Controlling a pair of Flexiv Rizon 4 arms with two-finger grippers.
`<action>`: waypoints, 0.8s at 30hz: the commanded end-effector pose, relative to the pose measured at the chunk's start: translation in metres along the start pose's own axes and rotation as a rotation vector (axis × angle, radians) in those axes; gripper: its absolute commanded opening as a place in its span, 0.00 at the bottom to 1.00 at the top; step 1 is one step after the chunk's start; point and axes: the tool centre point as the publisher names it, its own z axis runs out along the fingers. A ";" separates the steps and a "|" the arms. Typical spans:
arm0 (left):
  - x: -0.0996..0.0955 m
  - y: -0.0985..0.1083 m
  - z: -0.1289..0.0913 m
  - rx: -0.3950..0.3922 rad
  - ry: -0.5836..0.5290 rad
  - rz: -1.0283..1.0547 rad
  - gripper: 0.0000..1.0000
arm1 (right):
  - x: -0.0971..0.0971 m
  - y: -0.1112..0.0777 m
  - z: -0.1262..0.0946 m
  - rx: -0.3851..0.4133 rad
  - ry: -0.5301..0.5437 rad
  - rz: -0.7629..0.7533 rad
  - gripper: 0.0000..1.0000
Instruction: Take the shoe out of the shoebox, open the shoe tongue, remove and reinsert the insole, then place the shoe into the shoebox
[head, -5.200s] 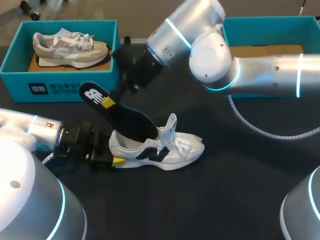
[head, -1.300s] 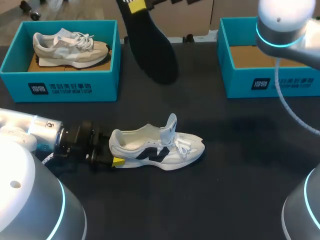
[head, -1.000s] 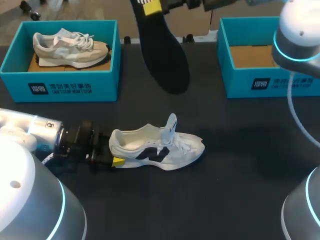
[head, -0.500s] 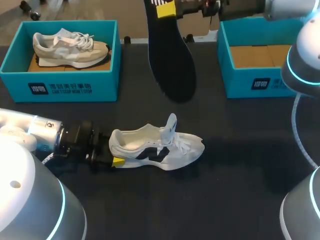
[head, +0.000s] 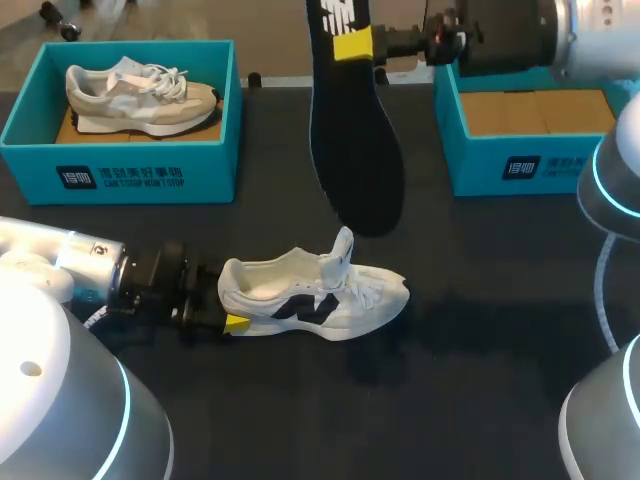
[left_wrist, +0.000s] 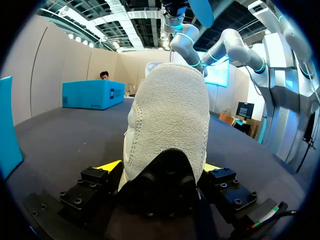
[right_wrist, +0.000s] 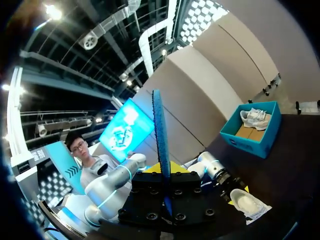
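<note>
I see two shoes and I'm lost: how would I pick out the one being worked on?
On the black table, in front of the left box, a shoe stands with its heel between the left fingers. It is white with black marks and a raised tongue, unlike the beige shoe inside the box.

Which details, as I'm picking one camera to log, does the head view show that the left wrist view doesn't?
Only head view: most of the insole hanging from the right gripper above the shoe, the raised tongue, and a beige shoe in the left box. Only left wrist view: the heel close up, with both fingers of the left gripper pressed to its sides. Both: the shoe, the left gripper at its heel, the table.
</note>
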 end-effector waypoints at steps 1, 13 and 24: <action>-0.002 0.002 0.001 -0.001 -0.001 -0.001 0.00 | 0.006 -0.018 -0.015 -0.049 -0.009 0.004 0.00; -0.002 0.002 0.001 -0.001 -0.001 -0.001 0.00 | 0.015 -0.052 -0.029 -0.037 -0.022 0.020 0.00; -0.002 0.002 0.001 -0.001 -0.001 -0.001 0.00 | 0.022 -0.071 -0.029 -0.049 -0.014 0.049 0.00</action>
